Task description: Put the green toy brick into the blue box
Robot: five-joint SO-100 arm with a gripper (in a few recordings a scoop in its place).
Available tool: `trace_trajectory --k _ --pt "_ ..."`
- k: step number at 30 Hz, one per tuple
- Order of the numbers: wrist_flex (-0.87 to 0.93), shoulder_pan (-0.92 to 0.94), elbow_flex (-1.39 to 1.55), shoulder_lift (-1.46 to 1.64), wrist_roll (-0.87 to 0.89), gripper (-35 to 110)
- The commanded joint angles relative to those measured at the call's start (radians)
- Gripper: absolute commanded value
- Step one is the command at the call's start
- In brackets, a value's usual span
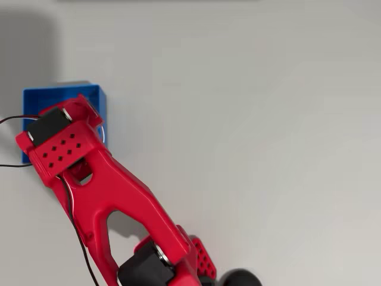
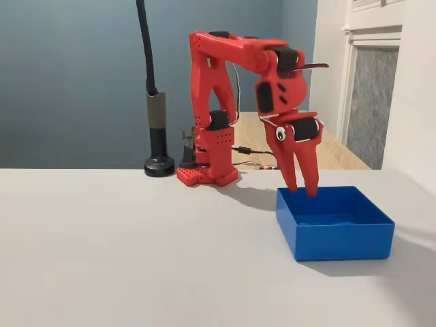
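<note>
The blue box (image 2: 344,242) stands on the grey table, at the right in the fixed view and at the far left in the overhead view (image 1: 59,96). My red gripper (image 2: 303,191) hangs point-down over the box's back part, its tips at about rim height. The two fingers (image 2: 291,170) are spread apart with nothing between them. From above, the wrist (image 1: 59,143) covers most of the box and hides the fingers. The green toy brick is hidden; the near wall blocks part of the box floor in the fixed view.
The arm's red base (image 2: 208,174) sits at the back of the table beside a black pole on a round foot (image 2: 158,163). A thin black cable (image 1: 12,119) runs off the wrist to the left edge. The grey tabletop (image 1: 268,149) stretches right of the box.
</note>
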Motion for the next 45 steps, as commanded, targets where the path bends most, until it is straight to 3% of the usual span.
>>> trace_trajectory --k 1,7,18,45 --pt "-0.003 0.012 -0.020 0.046 0.012 9" --pt "-0.002 0.107 -0.072 0.049 -0.008 0" --pt "0.021 0.229 -0.152 0.147 -0.089 0" --pt "-0.170 0.591 0.822 1.224 -0.267 0"
